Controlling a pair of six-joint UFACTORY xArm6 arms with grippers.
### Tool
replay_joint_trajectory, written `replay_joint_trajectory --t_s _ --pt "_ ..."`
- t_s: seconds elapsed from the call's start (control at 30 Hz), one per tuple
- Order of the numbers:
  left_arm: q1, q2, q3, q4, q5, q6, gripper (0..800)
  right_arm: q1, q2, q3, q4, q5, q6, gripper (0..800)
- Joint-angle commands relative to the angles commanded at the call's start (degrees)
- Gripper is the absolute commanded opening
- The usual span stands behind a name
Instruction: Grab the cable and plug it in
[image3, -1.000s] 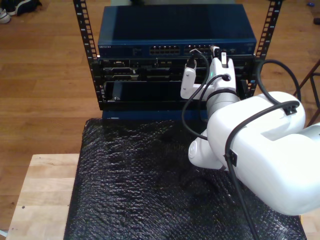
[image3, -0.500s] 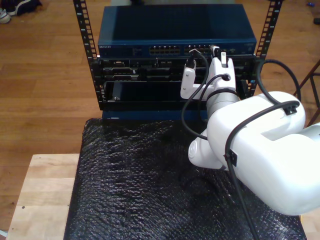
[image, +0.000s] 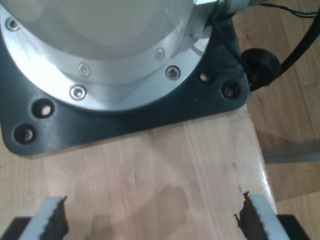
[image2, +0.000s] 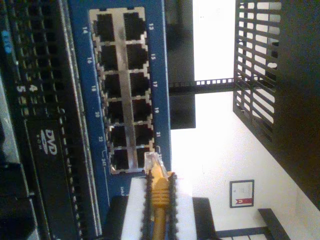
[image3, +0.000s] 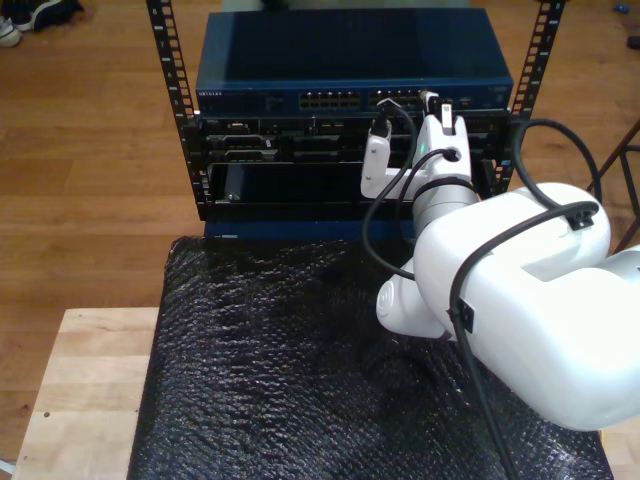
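My second gripper (image2: 159, 210) is up against the front of the blue switch (image3: 350, 55) in the rack (image3: 190, 140), and its jaws are closed on the cable (image2: 159, 200), pinching the yellow-orange boot between two toothed pads (image2: 175, 215). The clear plug (image2: 152, 161) pokes out past the pads and sits right at the edge of the port block (image2: 122, 90), touching or almost touching the metal frame near the ports numbered 23 and 24. Whether the plug is actually inside a port I cannot tell. The ports look dark and open. Beside the switch, a black unit (image2: 45, 150) carries a DVD logo.

In the exterior view the white arm (image3: 520, 290) reaches from that view's right across a black bubbled mat (image3: 270, 370) toward the rack, with black cables (image3: 385, 215) looping along it. Its gripper (image3: 447, 110) is at the switch's port row, toward the exterior view's right. The mat lies on a wooden table (image3: 85, 390), and the floor around is wood.

My first gripper (image: 150, 217) hangs over a pale wooden top (image: 165, 170), jaws spread wide with nothing between them, its two toothed fingertips (image: 52, 217) well apart. Just beyond them sits a black base plate (image: 210, 95) bolted down, carrying a round silver flange (image: 110, 45). A black cable (image: 295, 45) runs off by the plate's corner.
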Motion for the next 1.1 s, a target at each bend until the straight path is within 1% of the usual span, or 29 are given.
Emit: replay_joint_trajectory --t_s 1.1 --pt "0.00 0.00 0.00 0.00 0.00 0.00 800 0.00 0.26 -0.97 0.00 0.00 0.00 0"
